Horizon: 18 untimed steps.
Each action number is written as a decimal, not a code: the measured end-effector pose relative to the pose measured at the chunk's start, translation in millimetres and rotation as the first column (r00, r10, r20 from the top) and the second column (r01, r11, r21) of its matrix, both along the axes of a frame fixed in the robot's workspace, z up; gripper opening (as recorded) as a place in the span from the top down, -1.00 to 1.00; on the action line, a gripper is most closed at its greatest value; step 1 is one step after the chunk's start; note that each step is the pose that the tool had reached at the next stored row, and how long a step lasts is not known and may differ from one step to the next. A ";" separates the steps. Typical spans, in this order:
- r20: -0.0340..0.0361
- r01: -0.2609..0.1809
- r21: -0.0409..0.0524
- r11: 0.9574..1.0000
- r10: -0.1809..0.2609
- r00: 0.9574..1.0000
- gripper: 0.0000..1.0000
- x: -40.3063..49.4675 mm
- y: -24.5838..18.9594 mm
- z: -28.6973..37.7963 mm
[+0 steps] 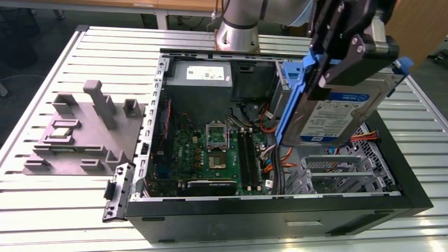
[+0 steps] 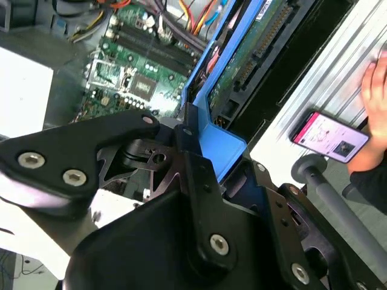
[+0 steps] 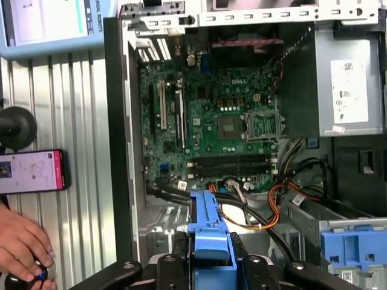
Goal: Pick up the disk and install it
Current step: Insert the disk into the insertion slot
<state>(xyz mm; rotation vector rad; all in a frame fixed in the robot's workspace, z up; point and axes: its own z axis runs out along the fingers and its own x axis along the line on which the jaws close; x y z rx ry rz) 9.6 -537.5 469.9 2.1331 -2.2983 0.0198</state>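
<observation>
The disk (image 1: 341, 112), a silver-grey drive with a white-and-blue label in a blue carrier bracket, hangs tilted on edge above the right side of the open computer case (image 1: 280, 207). My gripper (image 1: 328, 73) is shut on the disk's upper end, its black fingers clamping the blue bracket. Below the disk lies the metal drive cage (image 1: 336, 168). In the second wrist view the gripper (image 2: 188, 140) pinches the blue bracket (image 2: 221, 145), and the disk's green circuit side (image 2: 260, 42) runs away from it. The first wrist view has the bracket (image 3: 208, 232) sticking out of the gripper (image 3: 208, 266) over the case.
The motherboard (image 1: 210, 152) and power supply (image 1: 199, 73) fill the case's left and back. A grey fixture (image 1: 84, 131) with a small silver chip (image 1: 62, 132) stands at the exterior view's left. A blue-handled caddy (image 3: 354, 244) sits in the case; a phone (image 3: 30, 171) and a person's hand (image 3: 21, 241) lie beside the case.
</observation>
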 end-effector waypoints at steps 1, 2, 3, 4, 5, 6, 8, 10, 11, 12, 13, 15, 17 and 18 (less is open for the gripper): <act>0.000 0.000 0.000 1.000 0.000 1.000 0.26 2.8 0.0 -0.8; 0.000 0.000 0.000 1.000 0.000 1.000 0.26 5.0 -0.1 -1.9; 0.000 0.000 0.000 1.000 0.000 1.000 0.26 6.7 -0.3 -3.1; 0.000 0.000 0.000 1.000 0.000 1.000 0.26 8.1 -1.1 -4.5; 0.000 0.000 0.000 1.000 0.000 1.000 0.26 8.9 -2.2 -5.7; 0.000 -0.001 0.000 1.000 0.001 1.000 0.26 9.5 -3.6 -7.1; 0.000 -0.001 0.000 1.000 0.001 1.000 0.26 10.9 -5.9 -9.8; 0.000 -0.003 0.000 1.000 0.003 1.000 0.26 13.1 -7.2 -12.1; 0.000 -0.004 0.000 1.000 0.004 1.000 0.26 14.8 -7.6 -13.1; 0.000 -0.004 0.000 1.000 0.004 1.000 0.26 16.7 -7.9 -13.8; 0.000 -0.005 0.000 1.000 0.005 1.000 0.26 18.8 -8.1 -14.5; 0.000 -0.008 0.000 1.000 0.008 1.000 0.26 22.9 -8.1 -15.6; 0.000 -0.025 0.000 1.000 0.025 1.000 0.26 27.0 -10.6 -18.5; 0.000 -0.025 0.000 1.000 0.025 1.000 0.26 28.0 -11.7 -18.7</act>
